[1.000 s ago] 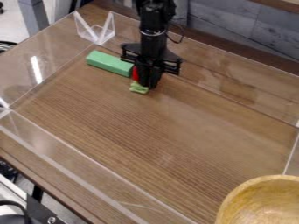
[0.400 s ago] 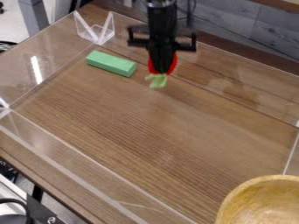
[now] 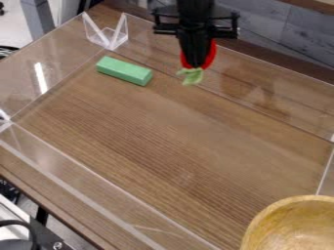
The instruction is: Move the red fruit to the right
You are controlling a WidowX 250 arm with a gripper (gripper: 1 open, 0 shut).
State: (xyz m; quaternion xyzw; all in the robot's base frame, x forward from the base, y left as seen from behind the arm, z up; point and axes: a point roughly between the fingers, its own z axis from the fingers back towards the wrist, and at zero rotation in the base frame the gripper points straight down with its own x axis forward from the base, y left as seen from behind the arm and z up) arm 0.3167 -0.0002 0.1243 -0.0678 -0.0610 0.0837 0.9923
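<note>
The toy strawberry (image 3: pixel 198 55) is small, rounded and bright red, with a pale green leafy stem piece (image 3: pixel 193 76) at one end. It is held up off the wooden tabletop, its stem end pointing down, toward six o'clock. Dark parts in front of it hide some of its red body, so its full outline cannot be told, while the green leaves show below. In the camera view it lies toward twelve o'clock from the middle, leaning slightly to the one o'clock side.

The fruit (image 3: pixel 198 55) is bright red (leafy bit pale green), the block (image 3: pixel 124 70) mint green, the table (image 3: pixel 156 137) streaky brown.
</note>
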